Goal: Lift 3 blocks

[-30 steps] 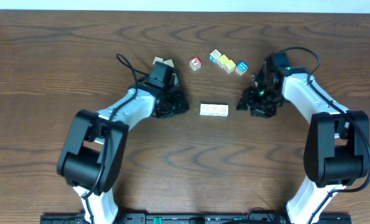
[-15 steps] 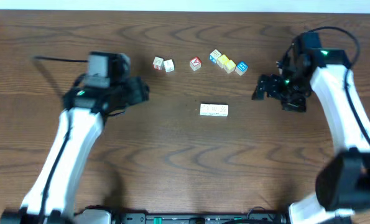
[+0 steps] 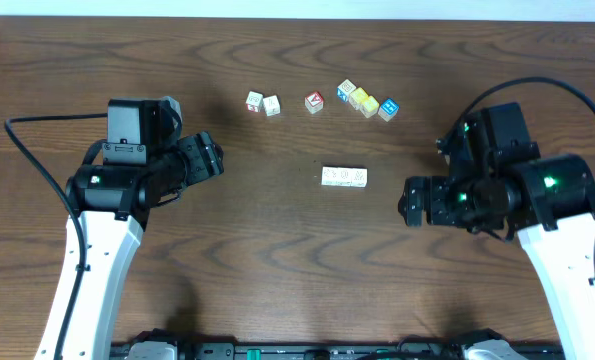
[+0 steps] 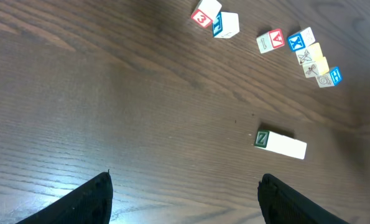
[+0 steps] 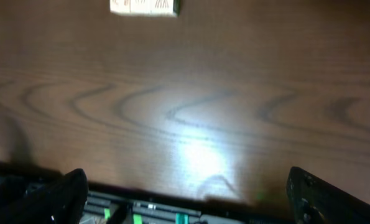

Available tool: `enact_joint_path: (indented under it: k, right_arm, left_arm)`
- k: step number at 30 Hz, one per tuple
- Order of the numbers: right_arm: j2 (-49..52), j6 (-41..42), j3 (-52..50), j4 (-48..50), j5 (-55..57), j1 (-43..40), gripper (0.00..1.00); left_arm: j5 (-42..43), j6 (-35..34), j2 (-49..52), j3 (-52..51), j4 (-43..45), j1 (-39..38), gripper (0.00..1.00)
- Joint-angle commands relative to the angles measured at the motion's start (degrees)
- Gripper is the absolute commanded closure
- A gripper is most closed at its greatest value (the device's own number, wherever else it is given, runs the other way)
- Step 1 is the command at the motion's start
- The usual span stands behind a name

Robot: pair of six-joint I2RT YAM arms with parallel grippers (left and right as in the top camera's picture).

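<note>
The three white blocks (image 3: 344,177) lie end to end in a short row on the wooden table, mid-table. In the left wrist view the blocks (image 4: 283,145) show a green letter on the near end face; in the right wrist view the blocks (image 5: 143,7) sit at the top edge. My left gripper (image 3: 209,160) hovers well to the left of the row, open and empty, its jaws (image 4: 185,193) wide apart. On the other side, well to the right of the row, my right gripper (image 3: 414,203) is open and empty too (image 5: 186,186).
Behind the row, along the far side, stand two cubes with coloured faces (image 3: 262,103), a red-faced cube (image 3: 314,102) and a cluster of blue and yellow cubes (image 3: 367,101). The table's near edge with a black rail (image 5: 172,208) shows under the right gripper.
Both grippers stood close on either side of the row a second ago. They have opened and drawn back outward, left arm to the left, right arm to the right and nearer. The row stayed put.
</note>
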Motion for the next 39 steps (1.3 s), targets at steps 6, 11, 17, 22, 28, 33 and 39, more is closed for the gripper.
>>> enact_joint_path:
  k: [6,11,17,22,28,33,39]
  right_arm:
    - [-1.1,2.5,-0.4,0.0,1.0,0.7,0.01]
    - [-1.1,2.5,-0.4,0.0,1.0,0.7,0.01]
    - [-1.1,0.9,-0.4,-0.1,2.1,0.7,0.01]
    - [-1.1,0.7,-0.4,-0.2,2.1,0.7,0.01]
    - [-1.7,-0.8,-0.5,0.0,6.3,0.7,0.01]
    - [-6.9,-2.6,-4.8,6.9,7.9,0.7,0.01]
    - [-18.6,-6.0,-17.2,23.5,7.9,0.2,0.01]
  left_arm:
    - [-0.8,0.8,0.2,-0.1,-0.1,0.2,0.24]
    - [-0.8,0.8,0.2,-0.1,-0.1,0.2,0.24]
    - [-0.8,0.8,0.2,-0.1,-0.1,0.2,0.24]
    - [-0.8,0.8,0.2,-0.1,-0.1,0.2,0.24]
    - [-0.8,0.8,0.2,-0.1,-0.1,0.2,0.24]
    - [-0.8,0.8,0.2,-0.1,-0.1,0.2,0.24]
    - [-0.8,0.8,0.2,-0.1,-0.1,0.2,0.24]
